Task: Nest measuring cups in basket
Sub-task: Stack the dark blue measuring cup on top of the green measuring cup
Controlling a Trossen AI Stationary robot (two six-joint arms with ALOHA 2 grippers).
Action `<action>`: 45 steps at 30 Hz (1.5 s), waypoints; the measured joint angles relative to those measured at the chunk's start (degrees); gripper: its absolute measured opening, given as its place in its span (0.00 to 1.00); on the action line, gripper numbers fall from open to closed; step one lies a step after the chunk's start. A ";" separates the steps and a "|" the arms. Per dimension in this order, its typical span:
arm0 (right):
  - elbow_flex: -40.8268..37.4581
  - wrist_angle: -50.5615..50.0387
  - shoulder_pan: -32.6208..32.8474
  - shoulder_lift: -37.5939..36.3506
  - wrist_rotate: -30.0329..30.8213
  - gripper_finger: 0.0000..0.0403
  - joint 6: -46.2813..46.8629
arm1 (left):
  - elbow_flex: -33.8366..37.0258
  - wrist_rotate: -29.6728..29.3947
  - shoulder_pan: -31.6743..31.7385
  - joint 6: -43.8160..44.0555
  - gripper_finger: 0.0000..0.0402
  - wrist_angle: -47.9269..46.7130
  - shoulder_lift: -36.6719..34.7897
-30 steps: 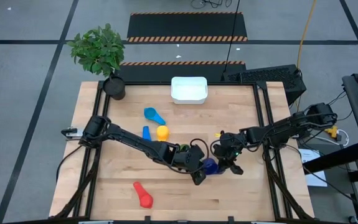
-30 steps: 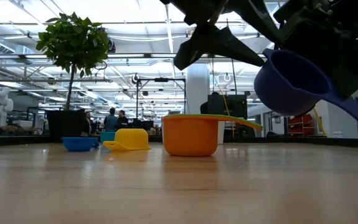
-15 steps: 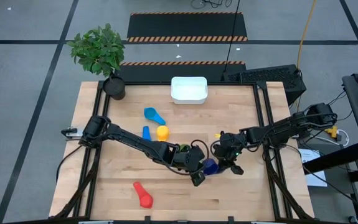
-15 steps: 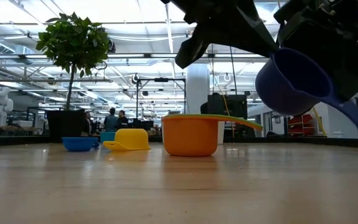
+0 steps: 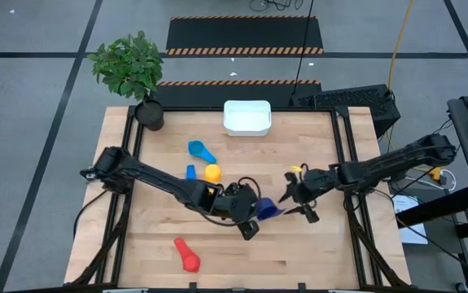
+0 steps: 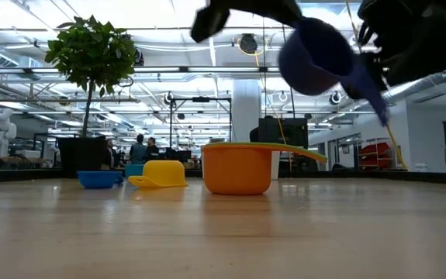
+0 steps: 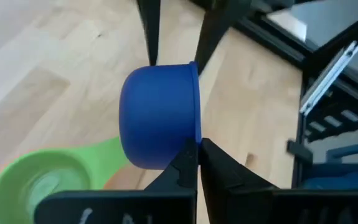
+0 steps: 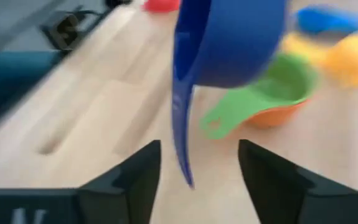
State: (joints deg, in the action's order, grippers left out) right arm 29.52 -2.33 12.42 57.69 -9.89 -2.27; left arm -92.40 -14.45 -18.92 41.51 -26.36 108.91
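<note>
Mid-handover, nesting barely started. Left gripper (image 5: pixel 254 218), just below centre of the high view, is clamped shut on the rim of the dark blue cup (image 5: pixel 264 209), holding it in the air; the low view shows that cup (image 6: pixel 316 56) well above the wood near the top of the frame, handle slanting down to the right. Right gripper (image 5: pixel 292 199), just right of centre, has its jaws spread apart; in its wrist view the cup's handle hangs between the two fingers without visible contact, so I'd judge the left arm alone carries it. The basket (image 5: pixel 247 118) sits at the top centre of the table and looks empty, well apart from both grippers. Only pairing visible: green cup (image 8: pixel 272 87) sitting in the orange cup (image 6: pixel 238 168); in the high view they're mostly hidden under the left arm. Loose on the table: light blue cup (image 5: pixel 202 151), blue cup (image 5: pixel 191 173) and yellow cup (image 5: pixel 212 172) left of centre, red cup (image 5: pixel 187 255) at lower left. Remaining, by my read: stack all the cups together and get the stack into the basket, so most of the job is left.
</note>
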 joint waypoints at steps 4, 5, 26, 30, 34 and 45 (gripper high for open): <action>-0.07 -2.70 5.21 -5.82 13.95 0.60 -11.28 | 0.02 -2.07 -0.69 0.14 0.01 -2.70 -2.50; -0.41 -2.37 6.78 -6.99 17.32 0.61 -14.99 | 0.02 -2.29 -0.74 0.21 0.01 -2.90 -3.24; -4.37 31.93 40.19 -1.49 74.36 0.58 -77.29 | -0.07 -3.40 -2.90 1.09 0.01 16.56 -8.30; -4.37 41.72 44.58 1.72 77.84 0.58 -89.77 | -0.07 -7.48 -4.52 1.01 0.01 15.97 -8.05; -4.37 51.63 44.95 3.65 77.25 0.58 -98.95 | -0.07 -10.31 -6.41 1.39 0.01 17.27 -6.33; -4.35 73.74 43.06 6.27 65.24 0.51 -135.14 | -0.02 -17.13 -9.32 2.45 0.01 17.24 -5.71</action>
State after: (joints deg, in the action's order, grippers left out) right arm 25.17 71.41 55.48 63.95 55.35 -137.41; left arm -92.42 -31.58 -28.24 43.97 -9.12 103.20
